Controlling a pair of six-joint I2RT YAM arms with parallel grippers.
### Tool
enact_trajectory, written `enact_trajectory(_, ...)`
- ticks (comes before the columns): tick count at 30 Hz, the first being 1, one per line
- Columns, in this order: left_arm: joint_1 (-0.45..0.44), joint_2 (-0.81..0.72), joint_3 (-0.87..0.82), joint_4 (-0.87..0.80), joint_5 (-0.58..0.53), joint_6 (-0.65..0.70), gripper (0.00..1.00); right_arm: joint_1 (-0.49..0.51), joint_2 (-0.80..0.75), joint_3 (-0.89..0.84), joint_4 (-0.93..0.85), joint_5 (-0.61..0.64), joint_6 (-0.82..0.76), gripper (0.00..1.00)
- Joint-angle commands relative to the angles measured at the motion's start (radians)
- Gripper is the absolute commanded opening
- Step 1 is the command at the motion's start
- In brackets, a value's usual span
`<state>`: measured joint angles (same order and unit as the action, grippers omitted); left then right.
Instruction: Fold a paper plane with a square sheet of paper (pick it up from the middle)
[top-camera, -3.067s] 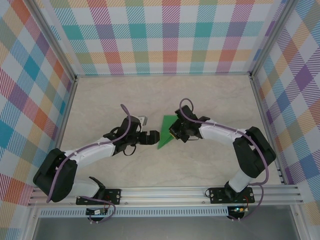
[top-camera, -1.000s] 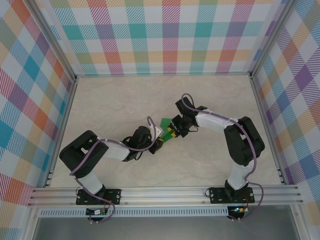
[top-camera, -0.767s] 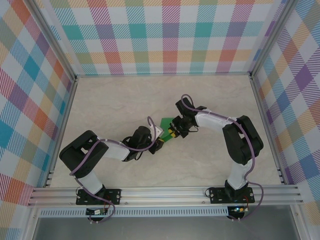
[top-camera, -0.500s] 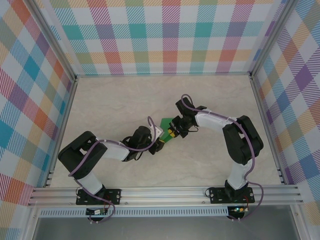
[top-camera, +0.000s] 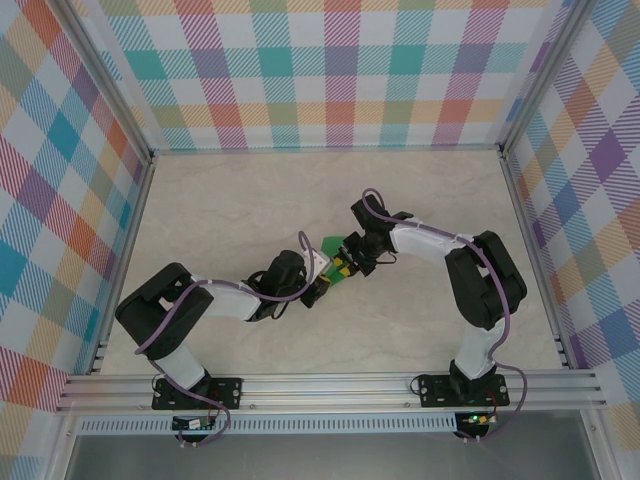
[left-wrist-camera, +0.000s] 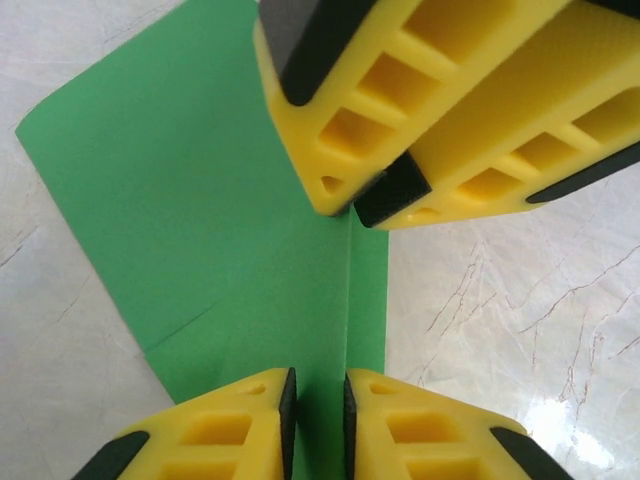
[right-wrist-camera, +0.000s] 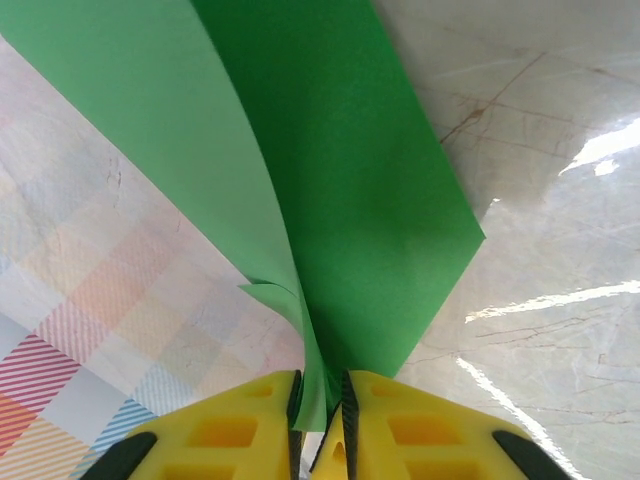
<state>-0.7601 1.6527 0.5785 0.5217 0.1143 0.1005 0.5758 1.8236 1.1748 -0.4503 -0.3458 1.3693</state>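
Both end effectors are at the green paper (left-wrist-camera: 200, 200). My left end effector (left-wrist-camera: 316, 420) is closing on one end of its crease, and my right end effector (right-wrist-camera: 320, 410) is at the same fold near the paper's middle. The flaps splay loose over the desk (top-camera: 250, 200). To set this crease well, I'd keep both end effectors on the fold line and draw them gently apart without twisting. Three seconds back, the paper lay flatter and wider, with the left end effector beside it rather than on it.

Overhead, two close wrist views, shared paper (top-camera: 331, 246)
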Motion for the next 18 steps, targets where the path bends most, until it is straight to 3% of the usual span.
enact_trajectory(1,-0.016,0.002,0.004,0.001,0.009,-0.010,0.19,0.001,0.008,0.027,-0.027,-0.003,-0.022,0.25)
enact_trajectory(11,-0.013,0.005,-0.046,0.085,0.005,-0.150,0.15,-0.008,-0.028,0.047,-0.031,0.018,-0.171,0.53)
enact_trajectory(18,0.006,-0.018,-0.066,0.103,0.036,-0.337,0.15,-0.030,-0.121,-0.037,0.044,0.039,-0.318,0.62)
